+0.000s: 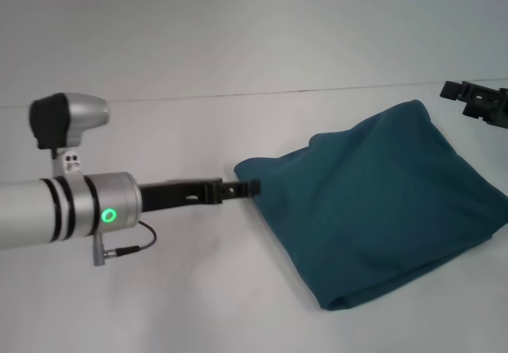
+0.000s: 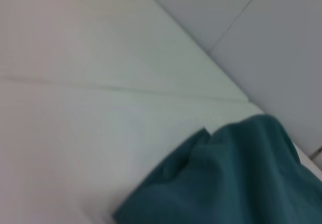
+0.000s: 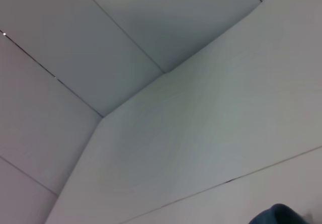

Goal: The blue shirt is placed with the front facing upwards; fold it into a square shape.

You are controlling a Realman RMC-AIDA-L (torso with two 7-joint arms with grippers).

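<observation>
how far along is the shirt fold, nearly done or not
Nearly done, it seems. The blue shirt already lies as a compact, roughly square bundle on the table, print hidden. In hand: the left claw is at the bundle's left corner. The right claw sits off by the far corner. Left: perhaps tidying the puffy edges.

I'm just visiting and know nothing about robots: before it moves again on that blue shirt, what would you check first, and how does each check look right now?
1. Shirt folded into a compact shape: ok. The blue shirt lies as a roughly four-sided bundle on the white table.
2. Square and flat: not ok. The edges are skewed and the bundle looks puffy.
3. Left gripper position: ok. It sits at the shirt's left corner.
4. Left gripper's hold on the cloth: cannot tell. The tips are at the fabric edge.
5. Right gripper out of the way: ok. It is off the cloth, beyond the far right corner.
6. Print showing: not ok. Only plain teal is visible.
</observation>
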